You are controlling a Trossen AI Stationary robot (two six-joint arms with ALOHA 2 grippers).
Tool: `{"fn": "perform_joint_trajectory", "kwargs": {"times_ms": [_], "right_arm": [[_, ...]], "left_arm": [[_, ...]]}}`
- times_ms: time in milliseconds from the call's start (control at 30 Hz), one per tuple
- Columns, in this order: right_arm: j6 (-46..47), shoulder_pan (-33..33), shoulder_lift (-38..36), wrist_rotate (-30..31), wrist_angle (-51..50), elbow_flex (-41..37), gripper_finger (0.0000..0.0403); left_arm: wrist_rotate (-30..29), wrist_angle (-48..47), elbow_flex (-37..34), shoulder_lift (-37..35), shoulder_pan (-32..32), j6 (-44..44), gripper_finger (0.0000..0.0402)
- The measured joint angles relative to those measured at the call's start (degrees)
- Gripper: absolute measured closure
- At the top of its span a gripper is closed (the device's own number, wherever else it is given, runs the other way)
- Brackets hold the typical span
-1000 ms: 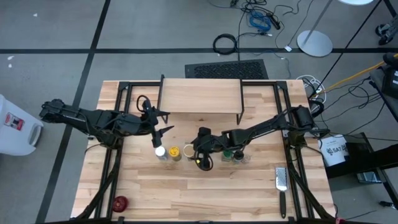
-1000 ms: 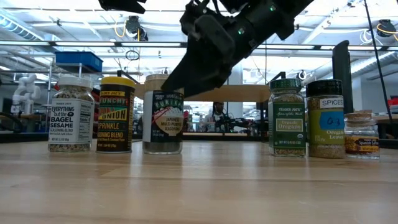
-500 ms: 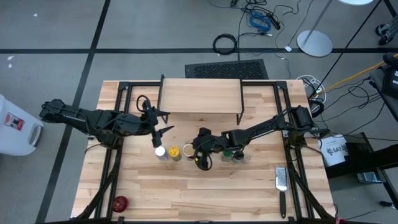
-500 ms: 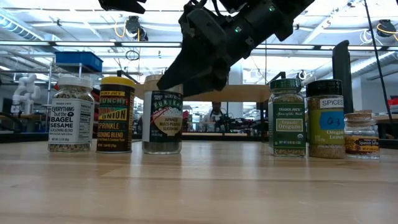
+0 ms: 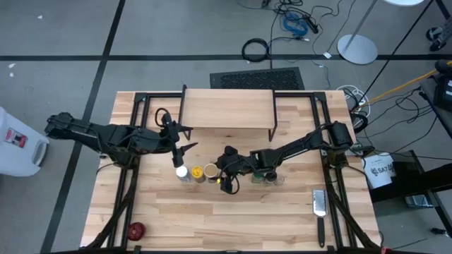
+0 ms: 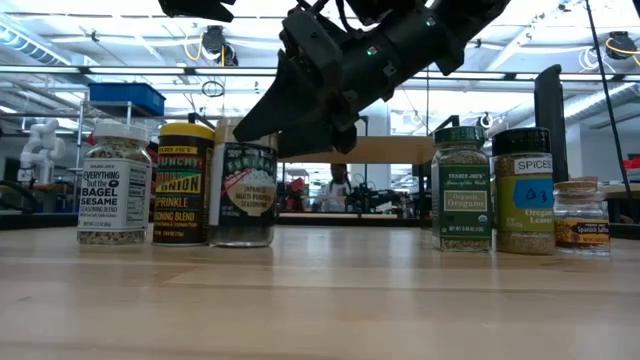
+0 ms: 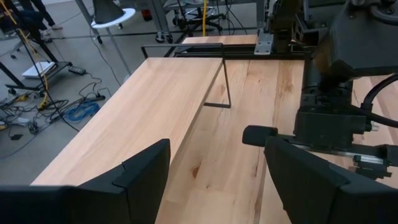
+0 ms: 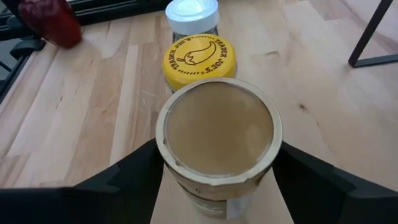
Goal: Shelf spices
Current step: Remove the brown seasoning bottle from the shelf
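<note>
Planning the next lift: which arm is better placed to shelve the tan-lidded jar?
Right. Its end effector straddles the tan-lidded cylindrical jar; the left end effector hangs open, apart from the jars.

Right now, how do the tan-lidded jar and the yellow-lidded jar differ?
The tan-lidded jar sits between the right gripper jaws; the yellow-lidded jar stands free. Its lid is plain tan, while the yellow lid carries a printed logo. The yellow-lidded jar is beside the white-capped jar; the tan one stands on its other side. Both stand upright on the table.
</note>
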Motion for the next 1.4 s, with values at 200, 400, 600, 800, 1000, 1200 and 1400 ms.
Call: {"fn": "perform_joint_trajectory", "kwargs": {"times_ms": [200,400,600,800,1000,1200,1400], "right_arm": [[0.00,0.00,0.00,-0.17,-0.09,0.00,0.0131],[-0.48,0.08,0.02,-0.63,-0.16,0.00,0.0130],[-0.96,0.39,0.13,-1.18,-1.90,1.32,0.0130],[-1.16,0.74,0.20,-1.53,-7.08,4.13,0.0118],[-1.35,1.20,0.24,-1.01,-6.76,4.35,0.0079],[-1.57,1.01,0.24,-0.46,-6.25,4.37,0.0070],[-2.62,0.98,0.11,-0.42,-6.12,4.42,0.0070]], "left_arm": [[-0.01,0.00,0.00,0.00,0.00,0.04,0.0130],[-0.02,-0.02,0.00,0.00,0.00,0.09,0.0130],[-0.02,-0.03,0.00,0.00,0.00,0.09,0.0130],[-0.02,-0.04,0.00,0.00,-0.01,0.00,0.0130],[-0.02,-0.04,0.00,0.00,0.00,-0.02,0.0130],[-0.02,-0.02,0.00,0.00,-0.02,-0.04,0.0130],[-0.02,-0.01,0.00,0.00,-0.01,-0.07,0.0130]]}}
